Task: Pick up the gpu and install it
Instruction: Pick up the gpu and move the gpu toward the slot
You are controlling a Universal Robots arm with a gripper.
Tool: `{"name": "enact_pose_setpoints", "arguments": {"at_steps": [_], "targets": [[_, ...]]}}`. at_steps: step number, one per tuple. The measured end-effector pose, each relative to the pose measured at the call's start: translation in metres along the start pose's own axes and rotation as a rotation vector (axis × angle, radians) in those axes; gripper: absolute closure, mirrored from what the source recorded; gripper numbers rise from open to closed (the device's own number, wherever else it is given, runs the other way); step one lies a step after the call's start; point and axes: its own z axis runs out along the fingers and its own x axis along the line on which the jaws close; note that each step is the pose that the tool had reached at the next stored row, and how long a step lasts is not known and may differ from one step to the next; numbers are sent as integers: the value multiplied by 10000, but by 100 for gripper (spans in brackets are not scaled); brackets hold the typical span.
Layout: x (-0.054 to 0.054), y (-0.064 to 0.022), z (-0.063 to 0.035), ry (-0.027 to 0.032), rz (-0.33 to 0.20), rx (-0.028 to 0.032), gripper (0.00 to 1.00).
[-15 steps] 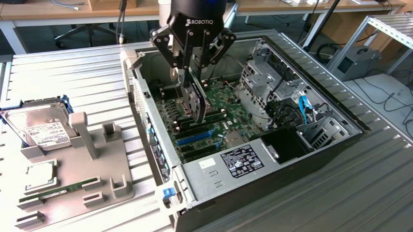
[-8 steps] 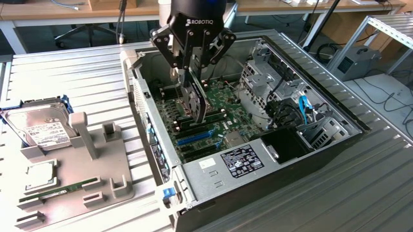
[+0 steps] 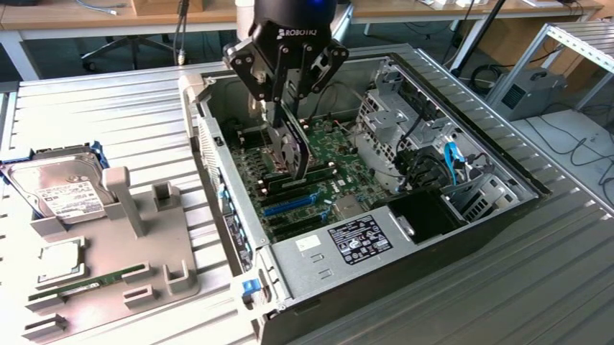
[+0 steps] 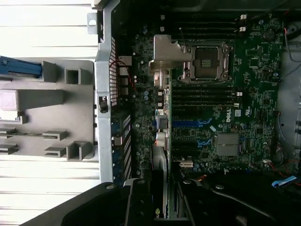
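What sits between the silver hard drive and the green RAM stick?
Exterior view: a square silver processor chip lies flat on the grey plastic holder between the silver hard drive and the green RAM stick.

Setting: robotics laboratory.
Foreground evidence: Robotiq-branded gripper (image 3: 286, 108) above an opened desktop computer case (image 3: 432, 244) on a ribbed metal worktop (image 3: 115, 115); grey parts fixture (image 3: 144, 244) beside it.
Background evidence: wooden desks (image 3: 86, 14), office chair (image 3: 125, 47), aluminium frame (image 3: 576, 39), floor cables (image 3: 585, 144).
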Motion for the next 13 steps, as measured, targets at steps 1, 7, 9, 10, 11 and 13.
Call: {"name": "enact_pose_setpoints", "arguments": {"at_steps": [1,7,9,10,11,13], "targets": [[0,0,0,-1,0,0,74],[0,0,3,-458,31,0,74],[-1,0,3,-461,31,0,74],[-1,0,3,-461,31,0,74],[0,0,3,-461,31,0,74],[1,-1,3,-461,31,-54,74]]}}
